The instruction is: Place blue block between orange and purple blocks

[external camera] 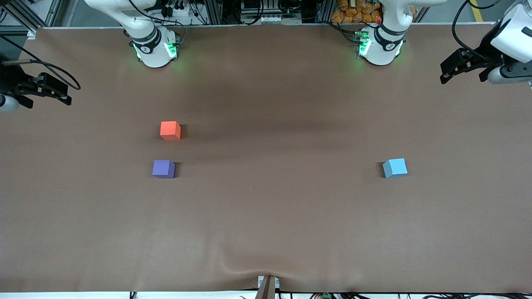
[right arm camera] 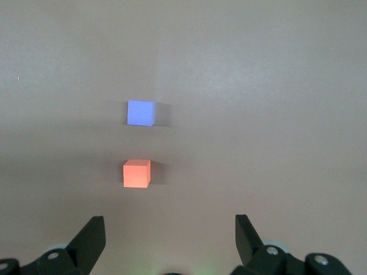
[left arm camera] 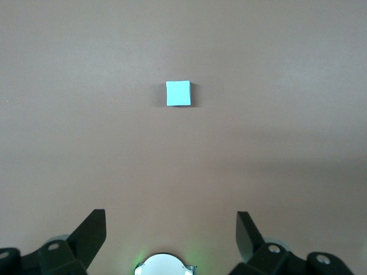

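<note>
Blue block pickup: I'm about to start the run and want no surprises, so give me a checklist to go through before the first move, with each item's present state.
1. Blue block free on the table toward the left arm's end, nothing touching it: ok.
2. Left hand open, nothing in it, the block in its wrist view: ok.
3. Orange block and purple block apart, with a gap between them: ok.
4. Gap wide enough for the blue block: cannot tell; it looks tight.
5. Right hand open, holding nothing, waiting at the right arm's end, not over the gap: ok.
6. Bare table between the blue block and the pair: ok.
</note>
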Tool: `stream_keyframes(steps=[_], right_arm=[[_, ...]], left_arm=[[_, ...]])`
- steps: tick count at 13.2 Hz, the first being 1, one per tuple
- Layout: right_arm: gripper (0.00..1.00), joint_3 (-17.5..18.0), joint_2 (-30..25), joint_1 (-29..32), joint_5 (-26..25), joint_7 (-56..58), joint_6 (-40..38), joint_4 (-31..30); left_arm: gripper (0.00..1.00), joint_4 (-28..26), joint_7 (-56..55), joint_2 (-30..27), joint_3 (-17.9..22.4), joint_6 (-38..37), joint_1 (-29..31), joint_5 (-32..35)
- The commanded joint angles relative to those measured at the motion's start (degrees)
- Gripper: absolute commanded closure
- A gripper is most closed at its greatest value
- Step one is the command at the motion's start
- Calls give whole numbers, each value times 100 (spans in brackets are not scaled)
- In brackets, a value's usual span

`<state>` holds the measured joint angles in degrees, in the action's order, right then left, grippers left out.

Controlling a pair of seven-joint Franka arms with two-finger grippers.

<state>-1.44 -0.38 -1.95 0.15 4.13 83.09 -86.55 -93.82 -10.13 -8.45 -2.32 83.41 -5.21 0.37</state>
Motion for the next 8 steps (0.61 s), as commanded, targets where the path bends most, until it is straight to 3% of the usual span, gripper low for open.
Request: stream_keyframes(steps=[1,8], right_arm=[[0,-15,29,-15,-33,0,-65,77],[0,-15,29,-24,-33,-9,-65,77]], left_arm=[[0,109,143,89,3,9,38,86],[0,109,143,142,-6,79,82,51]])
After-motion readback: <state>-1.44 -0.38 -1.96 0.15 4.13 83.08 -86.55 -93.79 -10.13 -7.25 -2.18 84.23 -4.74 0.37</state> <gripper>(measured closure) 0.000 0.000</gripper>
